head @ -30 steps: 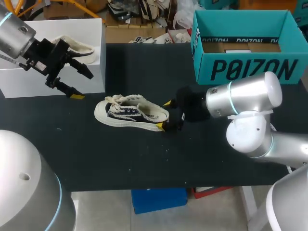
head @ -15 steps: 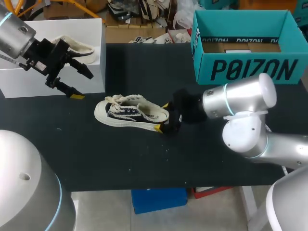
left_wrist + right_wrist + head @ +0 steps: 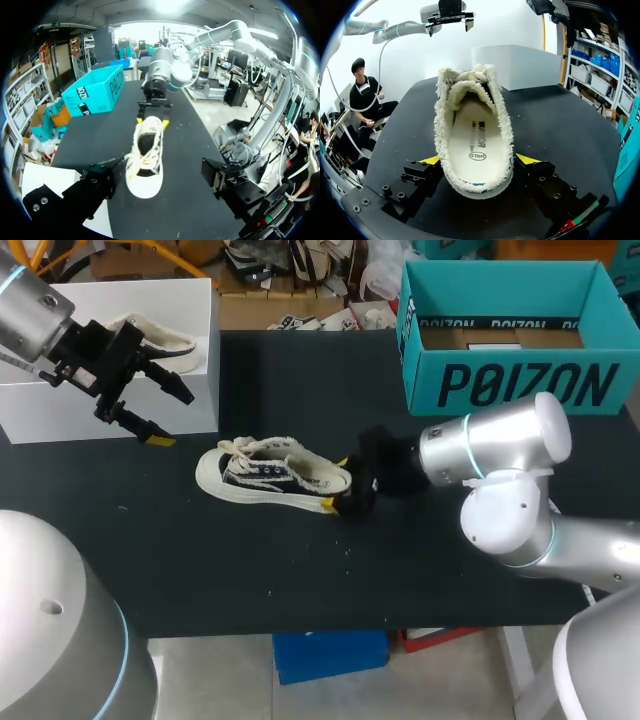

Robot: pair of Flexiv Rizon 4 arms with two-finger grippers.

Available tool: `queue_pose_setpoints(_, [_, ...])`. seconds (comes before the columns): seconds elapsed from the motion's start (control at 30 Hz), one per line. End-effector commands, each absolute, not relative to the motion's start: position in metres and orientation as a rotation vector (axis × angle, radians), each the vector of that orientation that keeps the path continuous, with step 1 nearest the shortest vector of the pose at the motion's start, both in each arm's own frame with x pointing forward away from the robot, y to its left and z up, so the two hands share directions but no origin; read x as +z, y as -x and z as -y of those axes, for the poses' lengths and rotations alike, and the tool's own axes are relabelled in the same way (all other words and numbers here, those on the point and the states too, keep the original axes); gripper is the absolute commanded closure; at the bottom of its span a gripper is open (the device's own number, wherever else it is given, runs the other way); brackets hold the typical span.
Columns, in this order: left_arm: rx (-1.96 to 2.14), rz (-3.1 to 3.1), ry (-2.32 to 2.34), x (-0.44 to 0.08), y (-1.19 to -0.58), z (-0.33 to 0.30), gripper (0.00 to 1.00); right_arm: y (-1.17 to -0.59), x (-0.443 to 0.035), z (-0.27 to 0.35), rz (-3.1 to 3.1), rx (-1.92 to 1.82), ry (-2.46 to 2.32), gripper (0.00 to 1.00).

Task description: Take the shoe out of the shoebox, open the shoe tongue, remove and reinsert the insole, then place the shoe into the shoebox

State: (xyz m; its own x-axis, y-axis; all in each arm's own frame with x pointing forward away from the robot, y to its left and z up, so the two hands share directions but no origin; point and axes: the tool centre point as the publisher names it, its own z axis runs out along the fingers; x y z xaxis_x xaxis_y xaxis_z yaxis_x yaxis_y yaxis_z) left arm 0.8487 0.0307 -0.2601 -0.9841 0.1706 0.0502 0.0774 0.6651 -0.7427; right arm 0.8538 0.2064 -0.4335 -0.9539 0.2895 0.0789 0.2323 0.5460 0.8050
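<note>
A cream low-top shoe (image 3: 272, 475) with a dark side panel lies on its sole on the black table (image 3: 200, 560), toe pointing left. Its heel sits between the fingers of my right gripper (image 3: 338, 481), one yellow tip at each side. In the right wrist view the shoe (image 3: 474, 140) shows its white insole (image 3: 479, 145), and the yellow fingertips (image 3: 431, 160) stand close against its fuzzy collar without pressing it in. My left gripper (image 3: 170, 418) hangs open and empty in front of the white shoebox (image 3: 60, 405), well left of the shoe (image 3: 145, 160).
A second cream shoe (image 3: 165, 340) rests in the white shoebox at the back left. A teal cardboard box (image 3: 500, 380) stands at the back right. Bare black table lies in front of the shoe.
My right gripper has come down a little around the heel, which already lay between its fingers, and its fingers have drawn in a little. The left arm and the shoe have kept still.
</note>
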Motion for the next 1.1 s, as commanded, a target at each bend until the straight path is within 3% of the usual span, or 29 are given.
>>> queue_pose_setpoints(0.03, [1.225,2.765,0.208,-0.262,-0.849,-0.030,0.00,-0.859,-0.429,-0.203,-2.722,1.399,-0.429,1.00])
queue_pose_setpoints(1.1, [1.225,2.765,0.208,-0.262,-0.849,-0.030,0.00,-0.875,-0.417,-0.162,-2.782,1.360,-0.237,1.00])
